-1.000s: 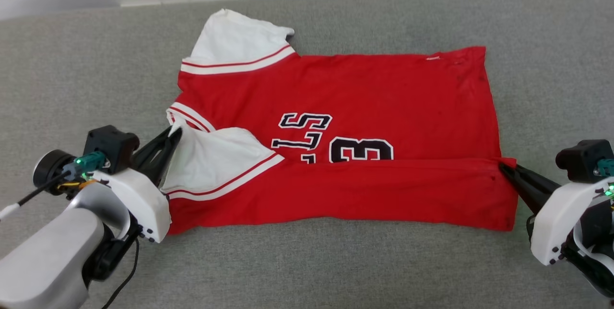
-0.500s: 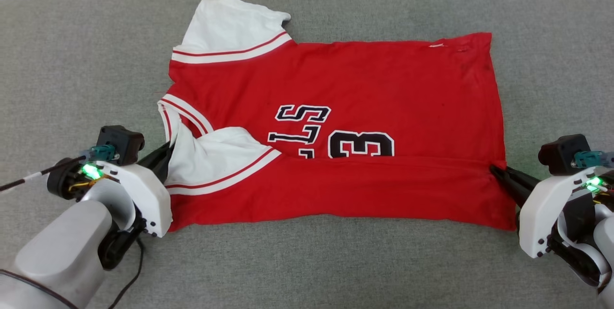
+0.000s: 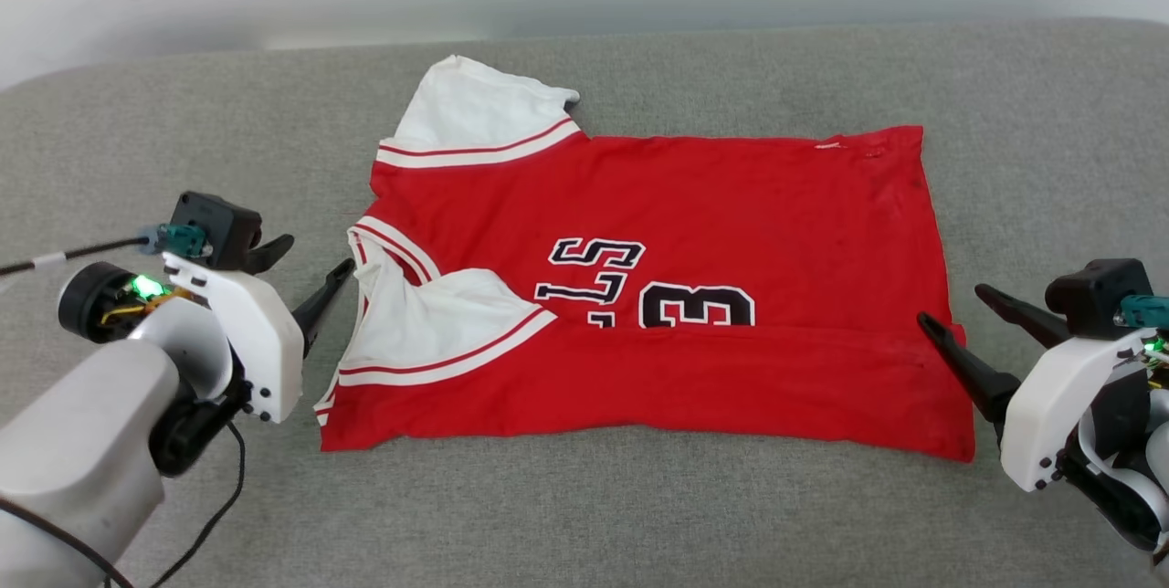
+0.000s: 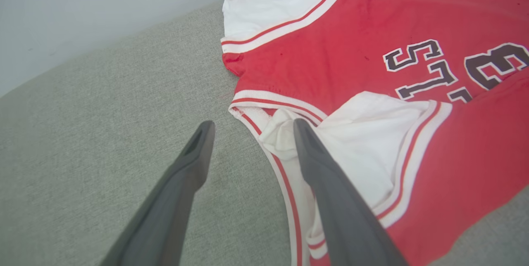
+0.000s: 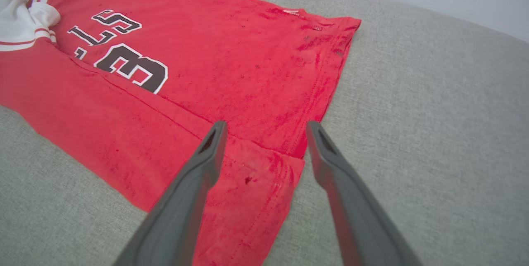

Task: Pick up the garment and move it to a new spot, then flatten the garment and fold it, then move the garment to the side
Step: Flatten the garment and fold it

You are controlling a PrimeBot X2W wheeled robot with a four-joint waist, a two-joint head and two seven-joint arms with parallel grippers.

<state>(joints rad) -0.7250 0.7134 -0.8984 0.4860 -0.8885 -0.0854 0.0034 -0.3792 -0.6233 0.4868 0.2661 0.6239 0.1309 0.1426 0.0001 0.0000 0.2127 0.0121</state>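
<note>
Grey upholstery (image 3: pixel 584 515) carried the garment (image 3: pixel 694 204), which lay flat at its middle, the near long edge turned over onto part of the lettering (image 3: pixel 639 291) as a first fold. Your left gripper (image 3: pixel 319 253) stood just beside the garment's collar end, its fingers spread apart and empty. Your right gripper (image 3: pixel 952 304) stood at the garment's hem end, also spread and empty, with one finger above the cloth. I judge they sat at the two ends of the fold line because a long fold needs both ends guided evenly.
</note>
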